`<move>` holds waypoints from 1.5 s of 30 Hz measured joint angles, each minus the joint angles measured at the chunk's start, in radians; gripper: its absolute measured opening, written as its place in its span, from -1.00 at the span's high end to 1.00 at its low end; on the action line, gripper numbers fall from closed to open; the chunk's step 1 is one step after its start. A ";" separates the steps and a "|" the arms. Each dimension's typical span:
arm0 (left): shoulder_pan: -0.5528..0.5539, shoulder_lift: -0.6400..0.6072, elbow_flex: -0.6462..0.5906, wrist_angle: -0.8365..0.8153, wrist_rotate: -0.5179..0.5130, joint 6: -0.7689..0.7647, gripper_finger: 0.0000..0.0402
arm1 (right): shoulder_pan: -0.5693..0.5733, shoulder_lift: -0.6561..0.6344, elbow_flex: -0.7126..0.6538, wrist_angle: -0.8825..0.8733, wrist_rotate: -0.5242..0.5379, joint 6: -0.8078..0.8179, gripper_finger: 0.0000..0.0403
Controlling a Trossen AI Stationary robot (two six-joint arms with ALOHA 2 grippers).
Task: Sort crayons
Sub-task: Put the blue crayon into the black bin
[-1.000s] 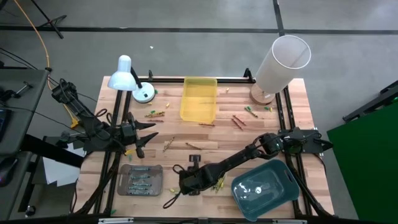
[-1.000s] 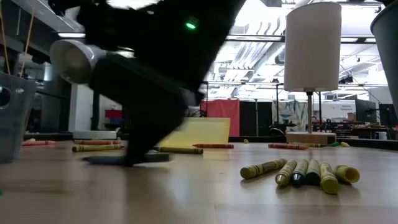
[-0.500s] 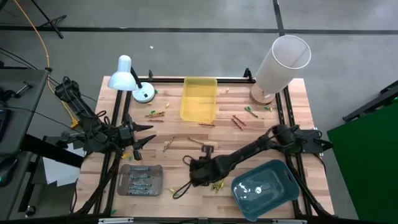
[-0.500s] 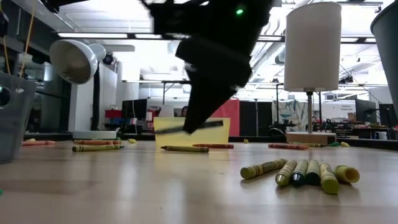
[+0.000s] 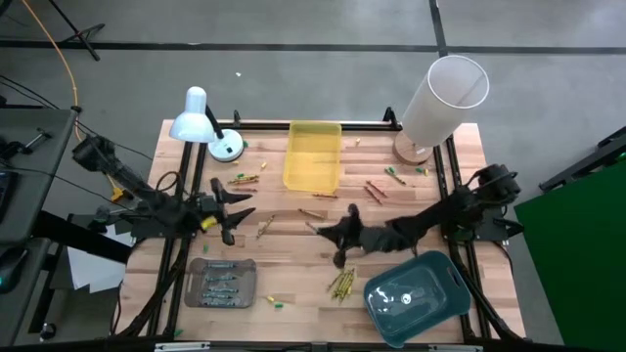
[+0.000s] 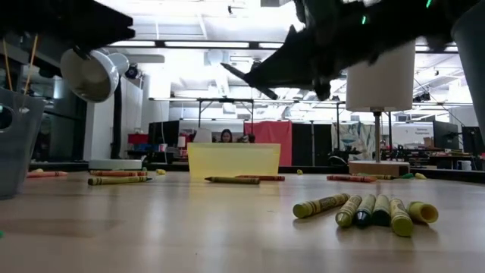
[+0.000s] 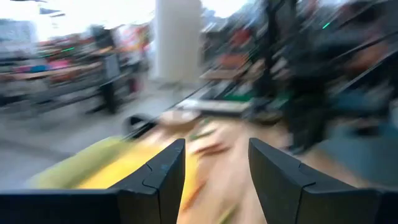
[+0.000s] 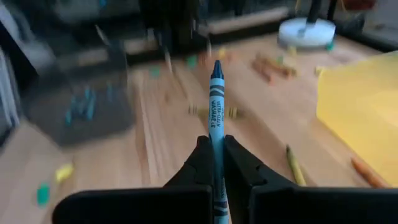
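Crayons, thin paper-wrapped wax sticks in olive, red-orange, green and blue, lie scattered over the pale wooden plank table, and one of them, a blue-green crayon, is pinched nearly level between the closed fingers of the right gripper, its pointed tip sticking out well past the fingertips. Seen from above, that gripper hangs over the middle of the table, just on the near side of the translucent yellow rectangular plastic tray, with its dark arm running back past the deep teal plastic tub to the table's right edge. A row of olive and green crayons lies side by side between the yellow tray and the teal tub, closer to the tub. More red-orange crayons rest just beside the yellow tray on the side of the tall white cylinder, and a few olive and orange ones lie on the tray's other side, near the white desk lamp. The flat grey tray farther from the yellow tray, toward the left arm's corner, holds several small bluish crayons. The left gripper hangs between the grey tray and the yellow tray, its two dark fingers spread wide with nothing between them.
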 joint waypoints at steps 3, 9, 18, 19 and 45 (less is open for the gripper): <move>0.130 0.006 -0.108 0.229 0.268 -0.029 0.20 | -0.062 0.018 -0.082 0.254 -0.046 -0.068 1.00; 0.323 0.042 -0.120 0.225 0.553 -0.155 0.20 | -0.187 0.034 -0.041 0.380 -0.254 -0.201 1.00; 0.442 0.180 -0.105 0.304 0.690 -0.206 0.20 | -0.247 0.034 0.105 0.278 -0.345 -0.288 1.00; 0.451 0.201 -0.093 0.304 0.709 -0.206 0.20 | -0.246 0.034 0.111 0.276 -0.351 -0.290 1.00; 0.463 0.379 0.024 0.327 0.788 -0.172 0.20 | -0.218 0.034 0.121 0.251 -0.386 -0.309 1.00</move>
